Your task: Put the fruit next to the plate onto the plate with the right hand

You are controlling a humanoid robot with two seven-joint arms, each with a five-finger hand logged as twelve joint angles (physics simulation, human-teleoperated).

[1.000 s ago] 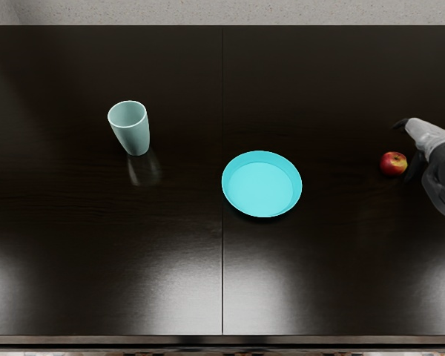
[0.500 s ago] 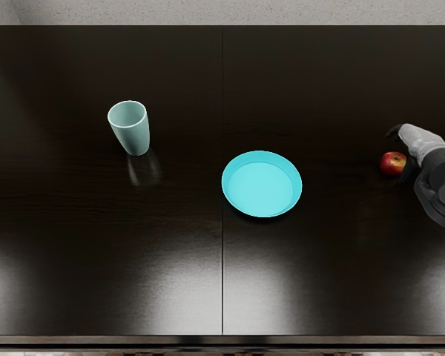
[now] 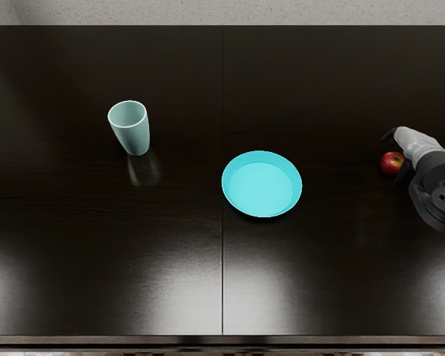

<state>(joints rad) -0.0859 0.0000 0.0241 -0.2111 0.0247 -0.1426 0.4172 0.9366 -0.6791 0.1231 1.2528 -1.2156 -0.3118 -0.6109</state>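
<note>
A small red apple [image 3: 389, 162] lies on the dark table, well to the right of the turquoise plate [image 3: 261, 183]. My right hand [image 3: 400, 152] comes in from the right edge and sits right against the apple's right side, overlapping its edge. One dark finger [image 3: 390, 134] arches above the fruit and another shows just below it. The hand looks open and not closed on the apple. The plate holds nothing. The left arm is out of view.
A pale green cup [image 3: 130, 127] stands upright at the left of the table [image 3: 133, 252], far from the plate. A seam runs down the table's middle, just left of the plate.
My right hand has slid left and slightly down toward the apple, and now overlaps its right edge. The apple, plate and cup have not moved.
</note>
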